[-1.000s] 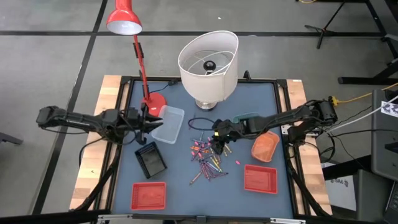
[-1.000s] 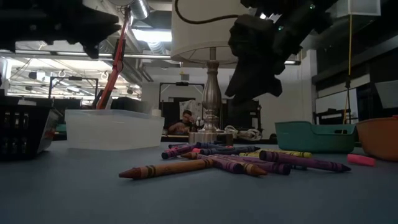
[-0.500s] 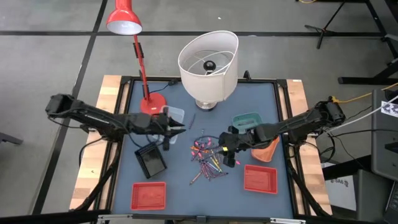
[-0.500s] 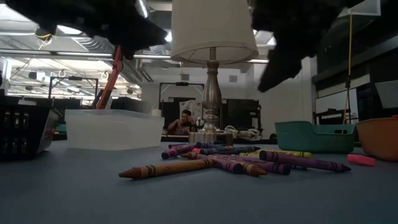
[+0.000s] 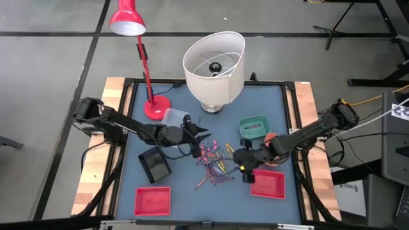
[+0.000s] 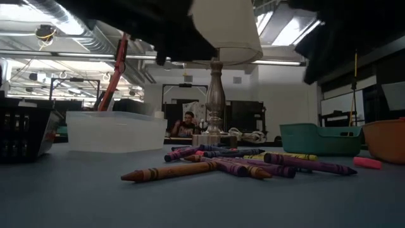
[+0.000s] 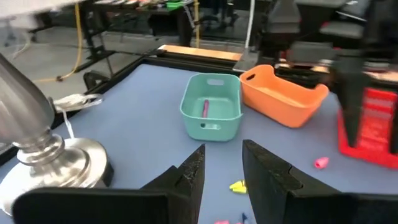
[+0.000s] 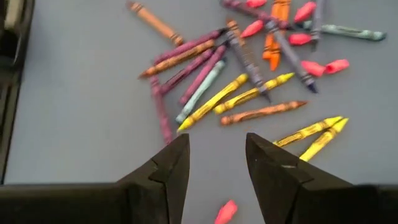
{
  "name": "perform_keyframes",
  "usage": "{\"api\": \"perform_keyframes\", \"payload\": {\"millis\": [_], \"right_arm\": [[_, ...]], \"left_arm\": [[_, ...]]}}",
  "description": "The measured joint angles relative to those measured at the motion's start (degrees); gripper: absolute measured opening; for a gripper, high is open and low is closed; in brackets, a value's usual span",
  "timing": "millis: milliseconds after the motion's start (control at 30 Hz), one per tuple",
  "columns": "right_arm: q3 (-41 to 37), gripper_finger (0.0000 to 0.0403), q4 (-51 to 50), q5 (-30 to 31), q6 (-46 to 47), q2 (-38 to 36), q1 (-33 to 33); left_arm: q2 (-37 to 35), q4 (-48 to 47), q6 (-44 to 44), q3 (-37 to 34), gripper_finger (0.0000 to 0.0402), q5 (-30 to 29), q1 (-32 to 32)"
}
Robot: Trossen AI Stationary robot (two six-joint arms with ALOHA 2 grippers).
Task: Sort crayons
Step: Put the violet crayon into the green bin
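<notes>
Several crayons (image 5: pixel 214 165) in mixed colours lie loose in a pile on the blue table top; they also show in the low view (image 6: pixel 240 163) and the right wrist view (image 8: pixel 242 74). My left gripper (image 5: pixel 203 133) is open and empty, above the table just left of the pile's far end. My right gripper (image 5: pixel 241 161) is open and empty, above the table at the pile's right side. In the left wrist view my left gripper (image 7: pixel 222 163) points toward a teal bin (image 7: pixel 212 106) that holds one pink crayon (image 7: pixel 206 108).
A teal bin (image 5: pixel 254 126), an orange bin (image 5: pixel 275 148), two red trays (image 5: pixel 268 183) (image 5: pixel 153 200), a black tray (image 5: pixel 154 164) and a clear tub (image 5: pixel 175 119) ring the pile. A white table lamp (image 5: pixel 214 62) and a red desk lamp (image 5: pixel 156 105) stand at the far side.
My left gripper has gone toward the table's right edge, from beside the clear tub to the crayon pile's left side. My right gripper has gone toward the table's near and right edges, from over the pile to its right side. The crayons have stayed where they were.
</notes>
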Motion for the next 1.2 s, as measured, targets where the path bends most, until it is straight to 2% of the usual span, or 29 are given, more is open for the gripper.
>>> {"api": "perform_keyframes", "payload": {"millis": [167,367,467,633,867,1200], "right_arm": [[0.0,0.0156,-4.9,2.2,-2.5,-0.2,3.3],[0.0,0.0156,-9.0,2.9,-5.7,-0.3,4.8],[0.0,0.0156,-9.0,3.8,-7.5,-0.4,5.0],[0.0,0.0156,-8.8,5.4,-8.4,-0.4,4.9],[0.0,0.0156,-7.9,5.6,-8.3,-0.4,4.9],[0.0,0.0156,-6.7,5.6,-8.2,-0.4,4.9]], "left_arm": [[6.2,-2.6,-6.2,5.8,0.009,-3.8,0.0],[10.2,-23.4,-17.8,13.9,0.0071,-7.3,0.6],[11.6,-29.9,-22.9,16.5,0.0059,-7.0,1.6],[11.7,-37.1,-28.8,16.8,0.0049,-4.8,3.9],[12.6,-41.5,-33.1,16.7,0.0048,-3.1,7.5],[15.9,-40.3,-33.1,16.7,0.0056,-0.7,11.0]]}}
